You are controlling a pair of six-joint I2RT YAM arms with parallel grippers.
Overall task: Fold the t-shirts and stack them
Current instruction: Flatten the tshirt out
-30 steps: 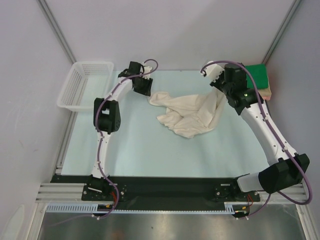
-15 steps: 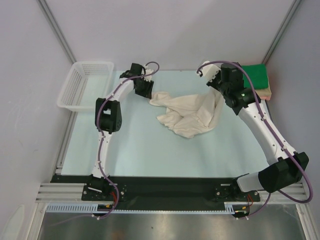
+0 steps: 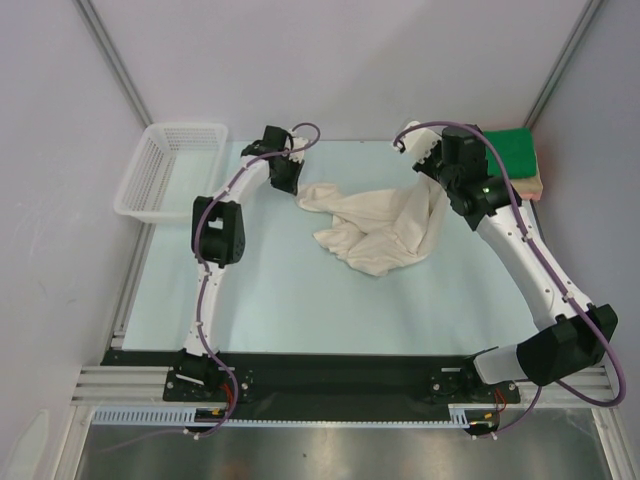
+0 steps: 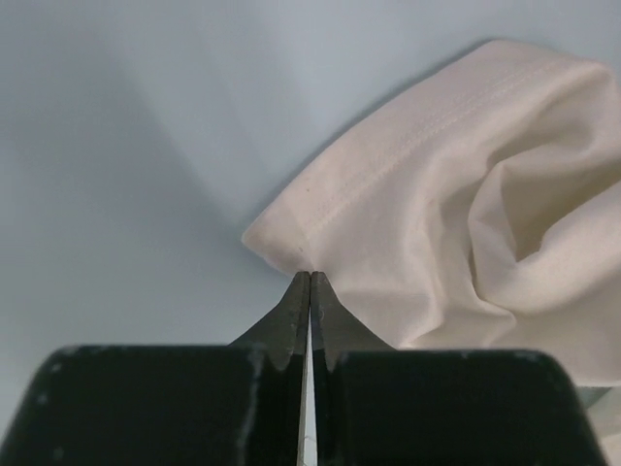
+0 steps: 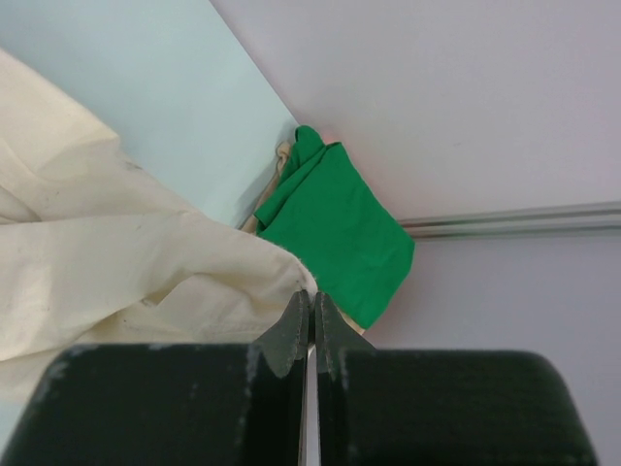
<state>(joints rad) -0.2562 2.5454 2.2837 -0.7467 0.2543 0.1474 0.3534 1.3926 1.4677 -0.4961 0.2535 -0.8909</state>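
A crumpled cream-white t-shirt (image 3: 375,228) lies mid-table on the pale blue mat. My left gripper (image 3: 289,186) sits low at the shirt's left corner, and in the left wrist view it (image 4: 310,276) is shut, pinching the hemmed corner of the cream shirt (image 4: 437,223). My right gripper (image 3: 433,178) is shut on the shirt's right edge, and that cream cloth (image 5: 146,262) drapes away from its tips (image 5: 310,294). A folded bright green t-shirt (image 3: 513,150) lies in the back right corner on a peach-tan one (image 3: 537,186). The green shirt (image 5: 340,228) shows just beyond the right jaws.
A white lattice basket (image 3: 170,170) stands on the mat's back left corner. Grey walls with metal rails close in the back and both sides. The black base rail (image 3: 330,375) runs along the near edge.
My left gripper's jaws have gone from open to shut on the cream shirt's left corner, which shifted slightly left. The right arm holds its place.
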